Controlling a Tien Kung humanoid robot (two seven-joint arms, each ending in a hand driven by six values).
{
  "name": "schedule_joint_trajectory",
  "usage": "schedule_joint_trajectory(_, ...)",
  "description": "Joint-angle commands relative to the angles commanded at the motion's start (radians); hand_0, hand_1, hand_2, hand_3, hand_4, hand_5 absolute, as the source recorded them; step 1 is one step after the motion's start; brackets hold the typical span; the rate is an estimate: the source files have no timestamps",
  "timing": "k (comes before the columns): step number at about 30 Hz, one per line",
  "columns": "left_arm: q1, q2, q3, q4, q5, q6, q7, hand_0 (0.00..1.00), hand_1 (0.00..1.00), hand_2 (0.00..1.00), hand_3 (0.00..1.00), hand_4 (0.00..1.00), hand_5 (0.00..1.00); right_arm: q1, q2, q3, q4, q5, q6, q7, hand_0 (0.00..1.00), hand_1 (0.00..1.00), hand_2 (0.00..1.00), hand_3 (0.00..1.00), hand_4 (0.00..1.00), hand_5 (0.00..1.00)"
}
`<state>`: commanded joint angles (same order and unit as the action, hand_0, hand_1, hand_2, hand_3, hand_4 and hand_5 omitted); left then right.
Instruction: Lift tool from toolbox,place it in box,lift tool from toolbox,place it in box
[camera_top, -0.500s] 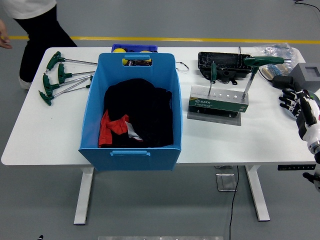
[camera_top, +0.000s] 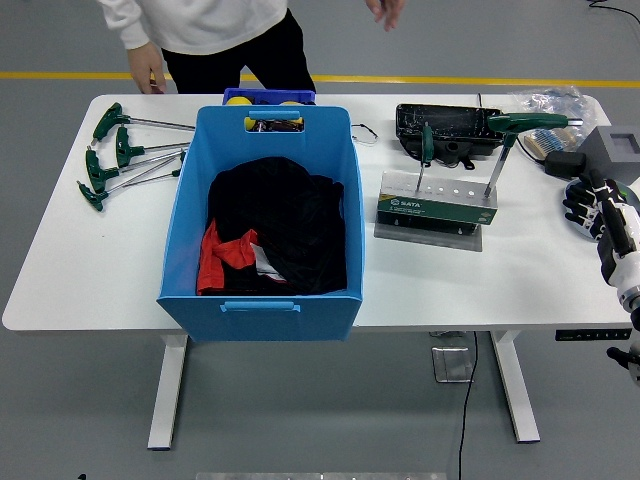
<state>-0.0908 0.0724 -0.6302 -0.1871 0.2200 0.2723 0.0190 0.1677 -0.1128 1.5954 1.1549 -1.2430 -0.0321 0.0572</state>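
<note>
- Two green-handled T-shaped hex keys are seen standing upright in the grey metal tool stand on the white table: a short one at the left end and a taller one at the right end.
- The holes between them in the stand are empty, which suggests that other keys have been removed; a bundle of similar green-handled keys is laid flat at the table's far left, well apart from the stand.
- The large blue plastic box is placed left of the stand; black and red cloth is seen inside, and no tool can be made out in it.
- The robot's right hand is held at the table's right edge, near a grey block, apart from the stand; its fingers look loosely curled, and nothing is grasped.
- The left hand is not visible.
- A person in a white top is standing at the far side, with one hand near the table's far edge.
- By this layout, neither lift is judged under way; both standing keys remain to be taken and placed in the box.
</note>
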Motion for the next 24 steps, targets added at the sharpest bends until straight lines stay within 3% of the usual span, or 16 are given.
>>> schedule_joint_trajectory(15, -0.002, 0.005, 0.032, -0.004, -0.033, -0.001, -0.002, 0.668, 0.679, 0.722, 0.748, 0.915, 0.840, 0.003, -0.002, 0.010, 0.013, 0.004, -0.029, 0.001, 0.797, 0.750, 0.825, 0.860, 0.998, 0.942)
schedule_joint_trajectory(19, -0.004, 0.005, 0.039, -0.004, -0.044, -0.001, -0.005, 0.668, 0.679, 0.722, 0.748, 0.914, 0.839, 0.007, -0.007, 0.009, 0.022, 0.003, -0.057, 0.017, 0.796, 0.750, 0.825, 0.862, 0.998, 0.937)
schedule_joint_trajectory(24, -0.003, 0.006, 0.062, -0.005, -0.076, -0.002, -0.012, 0.668, 0.680, 0.722, 0.748, 0.912, 0.838, 0.028, -0.043, -0.035, 0.033, -0.064, -0.143, 0.058, 0.832, 0.805, 0.868, 0.898, 0.998, 0.868)
